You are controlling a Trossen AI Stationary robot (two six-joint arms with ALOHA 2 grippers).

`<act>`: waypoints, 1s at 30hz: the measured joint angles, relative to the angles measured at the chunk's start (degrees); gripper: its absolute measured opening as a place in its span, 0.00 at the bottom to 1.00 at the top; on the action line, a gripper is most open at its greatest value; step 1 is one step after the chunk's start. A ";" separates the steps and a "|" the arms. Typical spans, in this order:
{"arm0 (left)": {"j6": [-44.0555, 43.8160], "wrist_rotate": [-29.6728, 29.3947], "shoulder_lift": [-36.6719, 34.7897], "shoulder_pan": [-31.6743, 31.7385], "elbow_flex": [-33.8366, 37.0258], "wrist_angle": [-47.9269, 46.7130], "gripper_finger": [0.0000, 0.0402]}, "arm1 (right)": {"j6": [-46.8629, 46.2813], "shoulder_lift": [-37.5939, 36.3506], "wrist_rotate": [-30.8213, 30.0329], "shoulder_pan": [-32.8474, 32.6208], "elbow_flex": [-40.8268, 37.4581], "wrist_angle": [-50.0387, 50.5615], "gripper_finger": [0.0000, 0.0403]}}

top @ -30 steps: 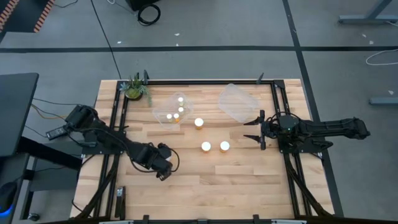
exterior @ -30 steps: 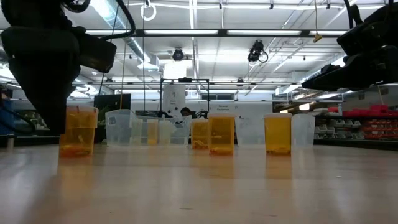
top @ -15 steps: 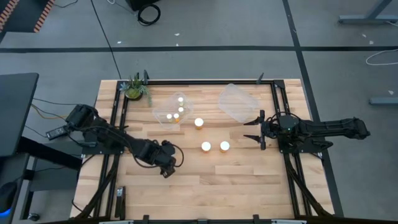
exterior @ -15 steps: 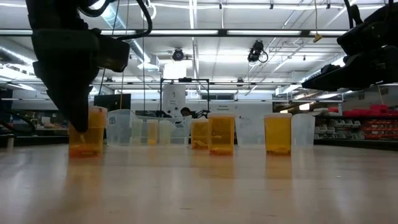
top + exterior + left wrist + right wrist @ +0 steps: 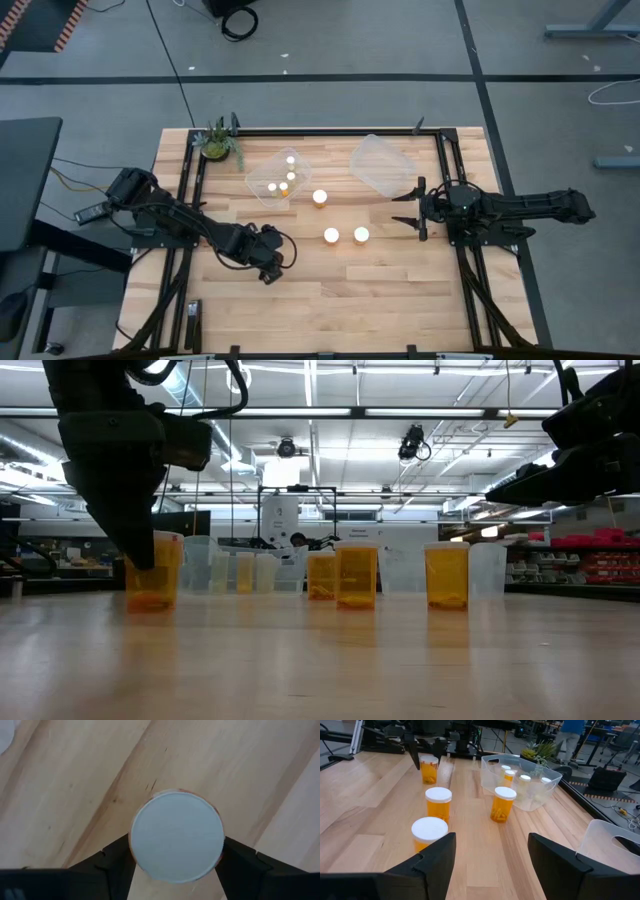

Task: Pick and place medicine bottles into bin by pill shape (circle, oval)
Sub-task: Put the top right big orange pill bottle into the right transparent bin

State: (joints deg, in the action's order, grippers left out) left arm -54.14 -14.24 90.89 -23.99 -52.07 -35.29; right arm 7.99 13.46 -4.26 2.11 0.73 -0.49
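Grasp step. Left gripper (image 5: 175, 862), fingers apart, straddles an orange bottle (image 5: 177, 836) standing on the table (image 5: 400, 300) toward its front-left; it has already closed and is now opening. Right gripper (image 5: 490, 862), fingers spread and empty, waits near the right edge.

4 orange bottles (image 5: 438, 803), bin (image 5: 522, 782) w/ bottles.

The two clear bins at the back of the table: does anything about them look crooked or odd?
Both sit askew to the table edges. The left bin holds several white-capped bottles; the right bin looks empty. No bottle on the table has tipped or spilled.
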 joint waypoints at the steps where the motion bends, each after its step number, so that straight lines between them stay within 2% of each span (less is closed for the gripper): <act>1: 0.02 -0.32 0.00 -0.02 0.00 0.00 0.63 | 0.00 -0.01 -0.01 0.00 0.00 0.00 0.63; 10: 2.22 -2.74 0.00 0.09 -0.02 1.43 0.66 | 0.00 0.01 0.01 0.00 0.00 0.00 0.63; 22: 5.98 -3.74 0.02 0.45 -0.02 4.11 0.54 | 0.00 0.00 0.01 0.00 0.00 0.00 0.63; 25: 6.85 -3.74 0.02 1.70 -0.04 5.36 0.54 | 0.00 0.01 -0.01 0.00 0.00 0.00 0.63; 30: 14.18 -3.41 0.07 5.86 -2.69 7.69 0.56 | 0.00 -0.01 0.01 0.00 0.00 0.00 0.63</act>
State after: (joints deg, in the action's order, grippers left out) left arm -39.96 -17.65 90.96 -18.13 -54.76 -27.59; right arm 7.99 13.45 -4.25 2.11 0.73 -0.49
